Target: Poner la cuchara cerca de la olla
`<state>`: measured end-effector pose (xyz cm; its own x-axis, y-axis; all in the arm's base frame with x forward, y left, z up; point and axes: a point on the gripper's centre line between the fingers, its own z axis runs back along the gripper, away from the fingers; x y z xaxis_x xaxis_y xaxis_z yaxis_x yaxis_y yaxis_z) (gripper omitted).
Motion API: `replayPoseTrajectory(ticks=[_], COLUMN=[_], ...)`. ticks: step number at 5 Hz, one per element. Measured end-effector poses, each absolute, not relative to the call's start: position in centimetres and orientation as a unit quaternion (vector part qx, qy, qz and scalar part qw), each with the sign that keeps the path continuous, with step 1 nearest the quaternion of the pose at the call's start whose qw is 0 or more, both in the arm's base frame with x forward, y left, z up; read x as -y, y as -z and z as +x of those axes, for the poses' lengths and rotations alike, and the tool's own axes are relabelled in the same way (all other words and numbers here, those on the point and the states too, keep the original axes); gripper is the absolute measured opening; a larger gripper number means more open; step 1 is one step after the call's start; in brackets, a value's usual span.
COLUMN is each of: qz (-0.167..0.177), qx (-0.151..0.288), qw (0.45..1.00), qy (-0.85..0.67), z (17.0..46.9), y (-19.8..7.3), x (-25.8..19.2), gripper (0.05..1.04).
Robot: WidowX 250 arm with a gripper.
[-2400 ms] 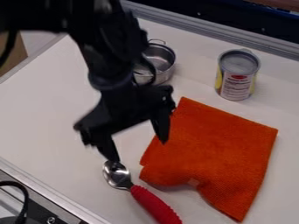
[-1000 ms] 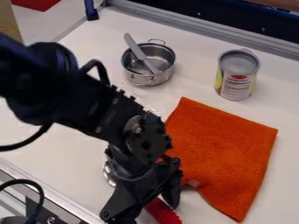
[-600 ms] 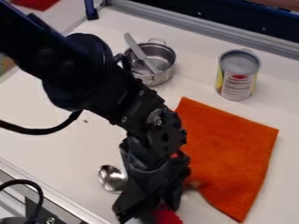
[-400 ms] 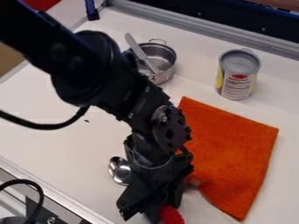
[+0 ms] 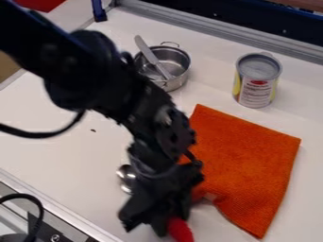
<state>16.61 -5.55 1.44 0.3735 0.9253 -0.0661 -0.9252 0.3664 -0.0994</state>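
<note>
Camera view: the spoon (image 5: 127,174) is pinched by its red handle (image 5: 180,230) in the claw (image 5: 155,221), the pot (image 5: 176,81) well apart, toward the top.

Robot arm (image 5: 88,78) black, with thick, rounded joint at upper left of frame, narrower middle part with uneven edge. Thin black cable (image 5: 47,135), curved, at left. Gripper (image 5: 154,221) also black, of angular shape, near bottom.

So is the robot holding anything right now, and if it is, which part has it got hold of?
The spoon, it appears: the gripper is closed around its red handle, with the metal bowl sticking out behind.
</note>
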Motion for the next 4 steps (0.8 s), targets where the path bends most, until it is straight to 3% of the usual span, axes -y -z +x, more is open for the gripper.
replayPoseTrajectory(ticks=[1, 2, 3, 4], qz=[-0.083, -0.073, -0.024, 0.008], qx=[0.011, 0.001, 0.01, 0.047], qw=[0.823, 0.812, 0.859, 0.916], qy=[-0.563, -0.579, -0.511, -0.398], z=[18.2, 20.4, 22.9, 24.9], y=[-5.6, -7.4, -7.7, -7.6], x=[3.9, 1.5, -1.7, -4.7], gripper=[0.398, 0.398, 0.398, 0.397])
